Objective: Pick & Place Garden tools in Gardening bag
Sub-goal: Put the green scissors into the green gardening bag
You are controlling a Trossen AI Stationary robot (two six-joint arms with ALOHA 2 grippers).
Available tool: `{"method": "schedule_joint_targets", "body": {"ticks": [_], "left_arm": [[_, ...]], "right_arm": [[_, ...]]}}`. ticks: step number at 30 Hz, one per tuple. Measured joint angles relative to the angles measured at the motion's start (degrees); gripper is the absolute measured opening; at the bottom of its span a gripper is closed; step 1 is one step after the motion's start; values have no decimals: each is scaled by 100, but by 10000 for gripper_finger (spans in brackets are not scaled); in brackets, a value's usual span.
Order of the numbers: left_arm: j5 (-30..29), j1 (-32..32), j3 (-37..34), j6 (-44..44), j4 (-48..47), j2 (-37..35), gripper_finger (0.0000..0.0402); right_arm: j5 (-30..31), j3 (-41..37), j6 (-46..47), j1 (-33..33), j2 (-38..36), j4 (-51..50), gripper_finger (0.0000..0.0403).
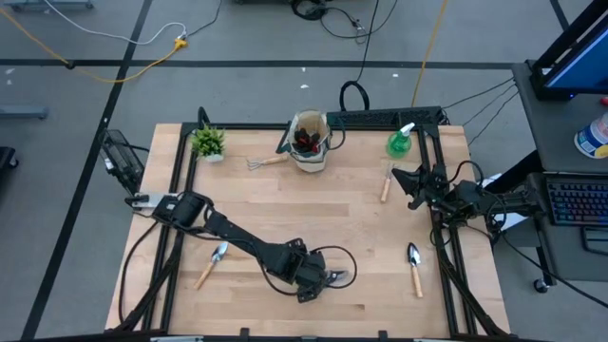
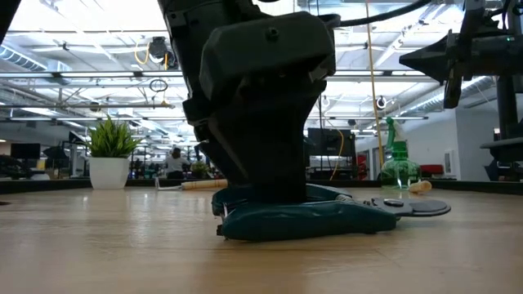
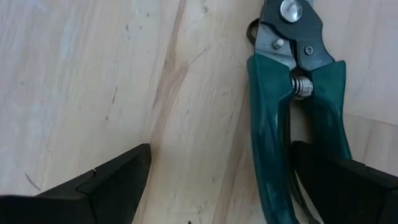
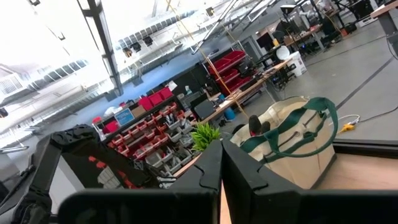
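Left pincer (image 3: 211,186) wide open, empty, over shears (image 3: 292,143); I'd centre on both handles, lower to counter (image 1: 313,228), then close.

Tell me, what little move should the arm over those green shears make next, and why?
Probably close: the left gripper sits low over the pruning shears, open, one finger beside the handles and the other over the gap between them, so off-centre. Nothing is held yet, so squeezing shut looks like the next step.
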Motion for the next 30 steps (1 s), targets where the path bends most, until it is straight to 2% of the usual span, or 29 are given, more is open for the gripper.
{"method": "schedule_joint_targets", "body": {"ticks": [5, 8, 12, 26, 30], "left_arm": [[28, -2, 9, -45, -40, 15, 392], [-23, 2, 8, -80, -38, 17, 374], [3, 13, 5, -87, 30, 23, 317], [87, 192, -10, -158, 417, 37, 57], [332, 278, -10, -147, 483, 37, 53]], "right_arm": [[5, 0, -2, 0, 0, -97, 0], [6, 0, -2, 0, 0, -88, 0], [11, 0, -2, 0, 0, -91, 0], [16, 0, -4, 0, 0, -93, 0], [16, 0, -4, 0, 0, -91, 0]]}}
